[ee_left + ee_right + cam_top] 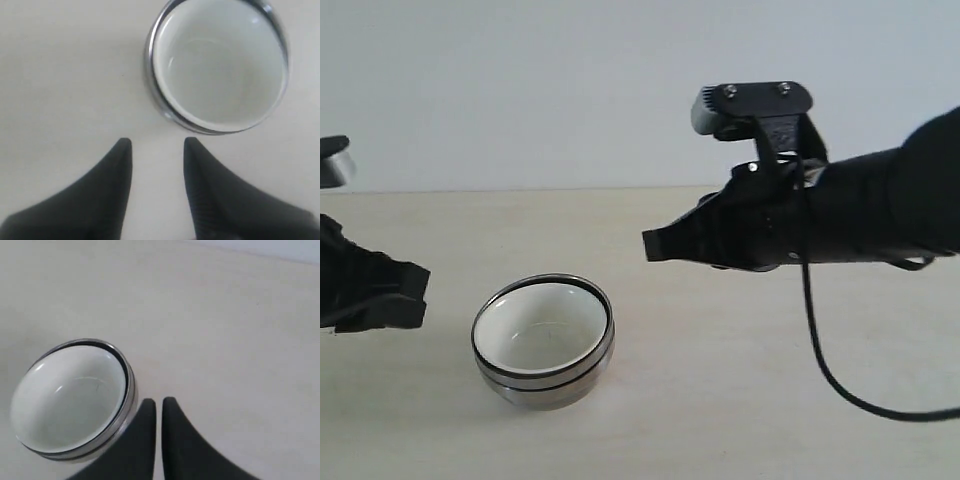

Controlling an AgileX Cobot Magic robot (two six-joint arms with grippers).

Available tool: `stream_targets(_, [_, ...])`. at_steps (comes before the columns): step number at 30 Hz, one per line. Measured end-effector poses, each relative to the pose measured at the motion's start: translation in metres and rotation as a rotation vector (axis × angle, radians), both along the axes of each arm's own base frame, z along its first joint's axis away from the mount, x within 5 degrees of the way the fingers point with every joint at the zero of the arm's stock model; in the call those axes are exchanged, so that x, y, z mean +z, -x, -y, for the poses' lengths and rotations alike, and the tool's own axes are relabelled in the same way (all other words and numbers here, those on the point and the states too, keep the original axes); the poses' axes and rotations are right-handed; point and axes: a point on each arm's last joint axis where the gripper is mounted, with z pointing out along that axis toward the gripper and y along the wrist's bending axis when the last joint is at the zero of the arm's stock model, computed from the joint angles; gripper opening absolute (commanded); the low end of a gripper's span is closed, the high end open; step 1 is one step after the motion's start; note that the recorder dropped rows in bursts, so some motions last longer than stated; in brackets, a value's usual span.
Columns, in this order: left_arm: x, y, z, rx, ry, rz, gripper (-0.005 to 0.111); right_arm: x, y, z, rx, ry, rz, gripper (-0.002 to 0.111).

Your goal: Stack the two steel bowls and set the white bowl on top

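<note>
1. Black left gripper (pixel 410 295) is raised at the far left edge, well above the pale table (pixel 750 400). It is just left of the bowls and not touching them. Its fingers (pixel 117 170) stand a moderate gap apart with nothing between them.
2. Steel bowls (pixel 545 395) stand left of centre on the near part of the table. They are upright and nested one in the other. Two shiny bands show on the outside.
3. White bowl (pixel 540 325) sits inside the steel pair. It is upright and glossy, with its rim about level with the top steel rim. It is empty.
4. Right gripper (pixel 655 245) is raised right of centre, above and to the right of the stack and well apart from it. Its fingers (pixel 175 440) are almost together, with only a thin slit between them and nothing held.
5. Black cable (pixel 807 310) hangs from the right arm and trails off to the right.
</note>
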Motion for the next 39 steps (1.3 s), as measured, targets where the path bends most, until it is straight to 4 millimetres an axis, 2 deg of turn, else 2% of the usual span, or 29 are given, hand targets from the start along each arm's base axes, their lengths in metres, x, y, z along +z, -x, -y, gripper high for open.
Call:
stream_targets(4, [0.019, 0.037, 0.002, -0.027, 0.109, 0.136, 0.032, 0.010, 0.025, 0.026, -0.085, -0.088, 0.092, 0.000])
stream_targets(7, [0.027, 0.066, -0.001, -0.049, 0.180, 0.225, 0.032, 0.009, 0.044, 0.045, -0.135, -0.133, 0.144, 0.000])
stream_targets(9, [0.026, 0.079, -0.005, -0.044, 0.212, 0.264, 0.032, 0.008, 0.056, 0.057, -0.162, -0.163, 0.182, 0.000])
stream_targets(16, [0.013, 0.124, -0.021, -0.024, 0.317, 0.409, 0.032, -0.014, 0.097, 0.097, -0.265, -0.277, 0.249, 0.000])
stream_targets(20, [0.011, 0.136, -0.028, 0.015, 0.372, 0.506, 0.032, -0.019, 0.113, 0.110, -0.281, -0.318, 0.293, 0.000])
stream_targets(25, [0.009, 0.149, -0.031, 0.023, 0.446, 0.528, 0.032, -0.025, 0.127, 0.119, -0.271, -0.338, 0.295, 0.000])
stream_targets(39, [0.011, 0.152, -0.031, 0.023, 0.467, 0.540, 0.032, -0.028, 0.130, 0.119, -0.257, -0.333, 0.274, 0.000])
